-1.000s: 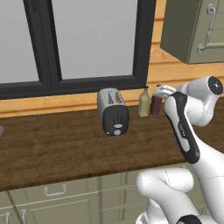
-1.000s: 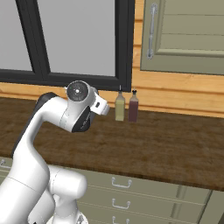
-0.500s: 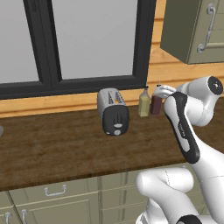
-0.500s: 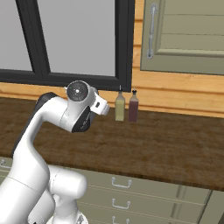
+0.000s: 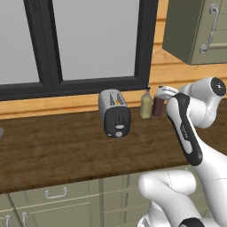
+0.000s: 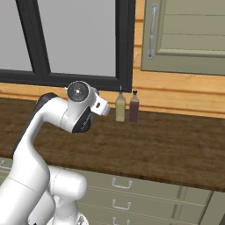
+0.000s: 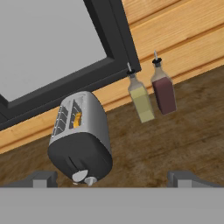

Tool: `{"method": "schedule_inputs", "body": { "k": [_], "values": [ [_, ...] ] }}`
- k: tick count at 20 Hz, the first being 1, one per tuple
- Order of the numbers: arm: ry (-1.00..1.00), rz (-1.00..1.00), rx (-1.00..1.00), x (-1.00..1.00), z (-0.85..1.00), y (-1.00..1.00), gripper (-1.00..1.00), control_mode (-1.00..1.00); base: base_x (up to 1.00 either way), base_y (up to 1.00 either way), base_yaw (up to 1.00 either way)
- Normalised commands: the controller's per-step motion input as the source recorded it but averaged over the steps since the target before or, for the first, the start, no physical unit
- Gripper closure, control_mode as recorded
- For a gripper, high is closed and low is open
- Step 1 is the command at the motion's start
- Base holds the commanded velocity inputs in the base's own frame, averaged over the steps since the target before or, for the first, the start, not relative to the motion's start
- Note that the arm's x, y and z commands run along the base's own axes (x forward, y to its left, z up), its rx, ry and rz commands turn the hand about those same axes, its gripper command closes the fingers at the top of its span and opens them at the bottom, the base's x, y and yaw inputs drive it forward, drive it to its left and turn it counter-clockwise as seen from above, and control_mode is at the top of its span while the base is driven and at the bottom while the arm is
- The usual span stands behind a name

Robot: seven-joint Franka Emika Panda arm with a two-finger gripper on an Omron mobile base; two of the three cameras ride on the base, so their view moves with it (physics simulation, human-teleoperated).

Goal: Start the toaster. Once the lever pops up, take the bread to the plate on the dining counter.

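**Toaster waiting, lever untouched**

I see the toaster [image 5: 115,112] on the dark wood worktop [image 5: 57,150] below the window, its black end panel facing me, the olive bottle [image 5: 146,105] just beside it. I judge it rigid and light enough to skid if shoved. The bread [image 7: 77,119] sits in a slot, likely crisp and crumbly. My gripper [image 7: 113,181] hangs fully open, empty. The lever [image 7: 79,176] is small; I'd press straight down.

Kitchen: toaster [image 5: 115,113], worktop [image 5: 66,150], cabinets [image 5: 57,204]
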Motion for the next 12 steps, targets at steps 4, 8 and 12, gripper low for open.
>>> {"method": "schedule_inputs", "body": {
  "k": [4,8,12],
  "values": [
    [0.00,0.00,0.00,0.00,0.00,0.00,-1.00,-1.00,0.00,0.00,0.00],
    [0.00,0.00,0.00,0.00,0.00,0.00,-1.00,-1.00,0.00,0.00,0.00],
    [0.00,0.00,0.00,0.00,0.00,0.00,-1.00,-1.00,0.00,0.00,0.00]
  ]
}}
